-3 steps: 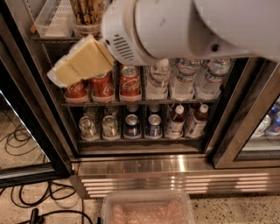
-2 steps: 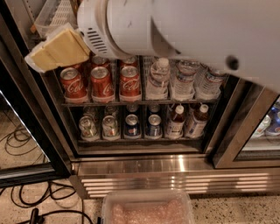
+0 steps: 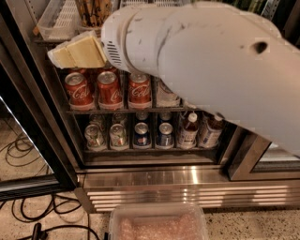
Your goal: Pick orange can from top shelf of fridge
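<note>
1. Cream-yellow gripper on a white arm, before the white-trayed top shelf.
2. Orange can: orange-gold with dark brown stalks.
3. Cola cans: red with white script.
4. Fridge: black frames and a ribbed silver base.

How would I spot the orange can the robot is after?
Look into the fridge with the ribbed steel base, up to its top shelf of white slotted trays. The orange can stands there, above the cream gripper: gold with dark stalk markings, unlike the red cola cans below.
</note>
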Action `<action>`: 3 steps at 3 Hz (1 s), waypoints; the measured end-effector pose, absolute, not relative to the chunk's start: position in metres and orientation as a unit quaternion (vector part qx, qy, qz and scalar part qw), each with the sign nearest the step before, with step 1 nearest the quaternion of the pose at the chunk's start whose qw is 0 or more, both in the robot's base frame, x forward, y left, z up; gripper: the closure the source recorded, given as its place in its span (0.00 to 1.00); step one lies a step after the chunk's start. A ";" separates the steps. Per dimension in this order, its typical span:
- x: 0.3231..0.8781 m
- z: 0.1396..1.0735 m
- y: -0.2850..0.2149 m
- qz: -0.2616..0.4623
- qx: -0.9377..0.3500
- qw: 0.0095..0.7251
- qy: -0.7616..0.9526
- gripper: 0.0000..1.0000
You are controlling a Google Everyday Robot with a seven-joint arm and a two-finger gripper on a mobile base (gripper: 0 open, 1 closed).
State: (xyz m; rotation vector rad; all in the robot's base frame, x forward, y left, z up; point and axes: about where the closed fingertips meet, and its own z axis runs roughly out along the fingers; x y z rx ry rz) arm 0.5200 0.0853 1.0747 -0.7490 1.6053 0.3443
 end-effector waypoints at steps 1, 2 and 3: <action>0.516 1.083 0.090 0.159 -0.315 0.622 0.699 0.00; 0.516 1.083 0.090 0.159 -0.315 0.622 0.699 0.00; 0.524 1.081 0.092 0.162 -0.303 0.638 0.689 0.00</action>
